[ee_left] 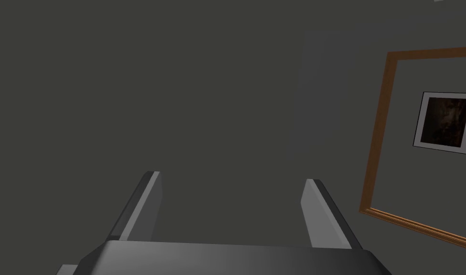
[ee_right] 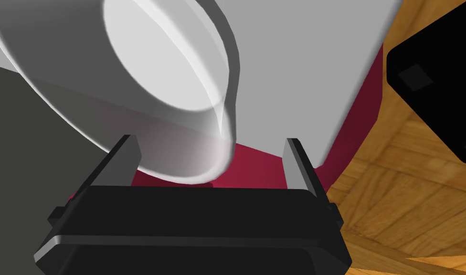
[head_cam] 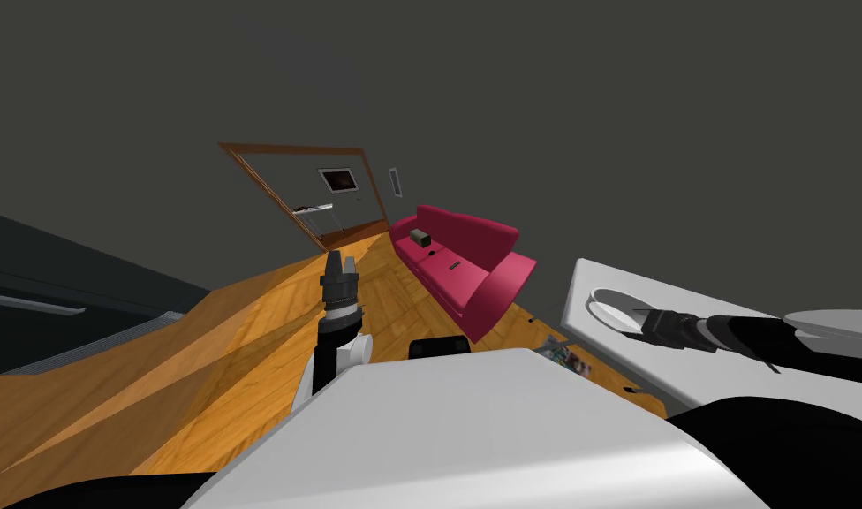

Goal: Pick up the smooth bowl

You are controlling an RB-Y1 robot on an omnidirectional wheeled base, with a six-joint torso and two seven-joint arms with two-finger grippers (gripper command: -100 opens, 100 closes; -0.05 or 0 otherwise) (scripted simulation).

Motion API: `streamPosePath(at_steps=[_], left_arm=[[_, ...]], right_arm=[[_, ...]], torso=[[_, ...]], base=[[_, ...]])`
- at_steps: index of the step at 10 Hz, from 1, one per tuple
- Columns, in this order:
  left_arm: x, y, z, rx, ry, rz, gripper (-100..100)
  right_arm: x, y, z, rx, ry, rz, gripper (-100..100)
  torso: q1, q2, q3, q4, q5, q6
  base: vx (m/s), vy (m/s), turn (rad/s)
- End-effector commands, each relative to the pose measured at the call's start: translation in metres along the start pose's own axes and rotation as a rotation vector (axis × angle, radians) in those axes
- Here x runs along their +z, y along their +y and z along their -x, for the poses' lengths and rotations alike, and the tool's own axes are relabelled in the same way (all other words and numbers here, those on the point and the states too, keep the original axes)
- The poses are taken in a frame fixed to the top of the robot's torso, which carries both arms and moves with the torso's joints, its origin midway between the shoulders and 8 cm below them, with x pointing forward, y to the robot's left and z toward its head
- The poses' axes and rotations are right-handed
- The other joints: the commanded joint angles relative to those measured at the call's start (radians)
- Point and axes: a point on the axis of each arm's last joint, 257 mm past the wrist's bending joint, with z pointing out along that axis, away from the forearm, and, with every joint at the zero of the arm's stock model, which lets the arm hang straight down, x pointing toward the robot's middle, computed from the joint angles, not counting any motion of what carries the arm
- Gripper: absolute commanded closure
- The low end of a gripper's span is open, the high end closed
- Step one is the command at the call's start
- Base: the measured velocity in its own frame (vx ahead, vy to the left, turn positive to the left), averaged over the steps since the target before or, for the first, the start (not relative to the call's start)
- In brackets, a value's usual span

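Note:
The smooth white bowl (head_cam: 616, 307) stands on a white table (head_cam: 597, 349) to my right. My right gripper (head_cam: 637, 322) reaches over the bowl's near rim. Seen from the right wrist, the bowl (ee_right: 170, 71) looms close and its rounded wall lies between the two fingers. The right gripper (ee_right: 210, 139) is open; neither finger presses the bowl. My left gripper (head_cam: 341, 262) is held up in front of me, away from the table. Its fingers (ee_left: 148, 205) stand wide apart, and this left gripper (ee_left: 232, 177) holds nothing.
A white part of my own arm shows beside my right forearm. A crimson sofa (head_cam: 465, 265) stands on the wooden floor beyond. A crimson surface (ee_right: 260, 162) shows under the table's edge, and a black block (ee_right: 437, 86) lies on the floor nearby.

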Motion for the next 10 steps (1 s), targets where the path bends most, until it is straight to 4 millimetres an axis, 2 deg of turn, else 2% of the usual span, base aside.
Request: streamPosePath(at_steps=[1, 2, 6, 7, 8, 10], left_arm=[[0.0, 0.0, 0.0, 0.0, 0.0, 0.0, 0], [0.0, 0.0, 0.0, 0.0, 0.0, 0.0, 0], [0.0, 0.0, 0.0, 0.0, 0.0, 0.0, 0], [0.0, 0.0, 0.0, 0.0, 0.0, 0.0, 0], [0.0, 0.0, 0.0, 0.0, 0.0, 0.0, 0], [0.0, 0.0, 0.0, 0.0, 0.0, 0.0, 0]], right_arm=[[0.0, 0.0, 0.0, 0.0, 0.0, 0.0, 0], [0.001, 0.002, -0.01, 0.026, 0.011, -0.006, -100], [0.006, 0.015, -0.049, 0.129, 0.058, -0.03, -100], [0.006, 0.013, -0.044, 0.112, 0.05, -0.027, -100], [0.006, 0.013, -0.045, 0.116, 0.052, -0.027, 100], [0.006, 0.014, -0.046, 0.117, 0.054, -0.026, 100]], torso=[[0.0, 0.0, 0.0, 0.0, 0.0, 0.0], [0.0, 0.0, 0.0, 0.0, 0.0, 0.0], [-0.003, 0.007, 0.004, 0.001, -0.001, -0.001], [-0.003, 0.008, 0.004, 0.002, -0.001, 0.0], [-0.002, 0.005, 0.003, 0.001, -0.001, 0.001], [-0.002, 0.001, 0.001, 0.001, 0.0, -0.001]], base=[[0.0, 0.0, 0.0], [-0.032, -0.005, 0.192], [-0.104, -0.021, 0.307], [-0.051, -0.009, 0.039], [-0.009, -0.002, -0.009], [-0.003, 0.002, -0.006]])
